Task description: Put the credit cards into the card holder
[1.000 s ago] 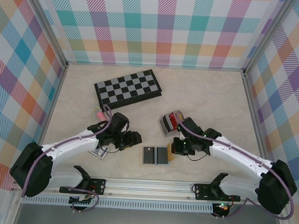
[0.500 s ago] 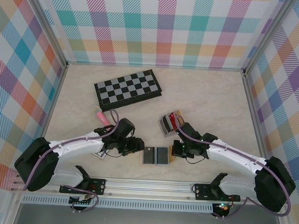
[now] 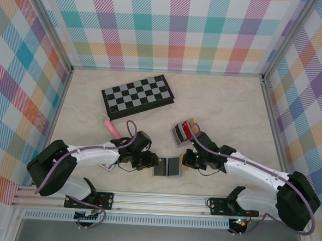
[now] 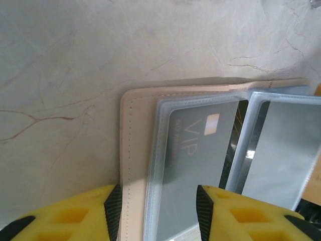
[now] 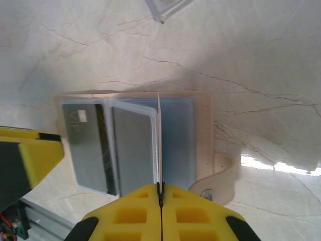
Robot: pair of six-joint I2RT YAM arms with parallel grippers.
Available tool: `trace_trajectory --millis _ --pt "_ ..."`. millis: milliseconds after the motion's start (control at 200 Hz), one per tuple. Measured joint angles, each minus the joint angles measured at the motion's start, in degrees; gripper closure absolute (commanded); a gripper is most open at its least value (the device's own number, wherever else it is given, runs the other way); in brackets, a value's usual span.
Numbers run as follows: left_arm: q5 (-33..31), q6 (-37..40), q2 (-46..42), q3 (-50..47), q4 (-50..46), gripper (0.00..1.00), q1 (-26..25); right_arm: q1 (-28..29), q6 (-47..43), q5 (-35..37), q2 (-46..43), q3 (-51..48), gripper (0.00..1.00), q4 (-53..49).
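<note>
A small clear-grey box stands at mid-table with a red credit card [image 3: 189, 127] upright in it. In front of it the card holder, a tan wallet [image 3: 168, 167] [image 4: 131, 150] [image 5: 203, 135], lies open, and a black VIP credit card [image 4: 200, 145] [image 5: 83, 145] sits in its left clear sleeve. My left gripper [image 3: 147, 162] [image 4: 158, 211] is open, its jaws straddling the wallet's left edge and that sleeve. My right gripper [image 3: 187, 161] [image 5: 160, 187] is shut on a thin pale sheet [image 5: 159, 135] standing edge-on over the wallet. I cannot tell whether it is a card or a sleeve.
A folded chessboard [image 3: 138, 95] lies at the back left. A pink object [image 3: 110, 127] lies left of my left arm, and a small patterned item [image 3: 108, 165] is partly hidden under it. The metal rail [image 3: 161, 200] runs along the near edge. Plaid walls enclose three sides.
My left gripper has moved right to the wallet's left edge and its jaws have narrowed. My right gripper has stayed shut at the wallet's right side, shifting only slightly.
</note>
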Motion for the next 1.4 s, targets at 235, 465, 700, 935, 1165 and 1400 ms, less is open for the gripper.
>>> trace_trajectory --millis 235,465,700,935,1165,1400 --pt "0.02 -0.2 0.09 -0.04 1.42 0.59 -0.07 0.0 -0.04 -1.27 -1.31 3.65 0.93 -0.44" --pt "-0.48 -0.2 0.09 -0.04 1.49 0.59 -0.07 0.0 -0.04 -3.45 0.9 3.93 0.93 1.16" --pt "-2.14 -0.17 -2.38 -0.07 1.05 0.59 -0.07 0.17 -0.04 -6.23 4.63 4.37 0.93 3.21" --pt "-3.48 -0.17 -3.8 -0.17 0.87 0.58 -0.07 0.26 -0.07 -5.81 4.85 5.33 0.92 2.84" --pt "-4.13 -0.15 -4.76 -0.17 0.59 0.56 -0.07 0.26 -0.28 -6.21 5.31 5.73 0.92 2.82" --pt "-4.52 -0.09 -5.6 -0.17 0.35 0.54 -0.07 0.26 -0.46 -6.38 7.34 6.56 0.93 2.56"
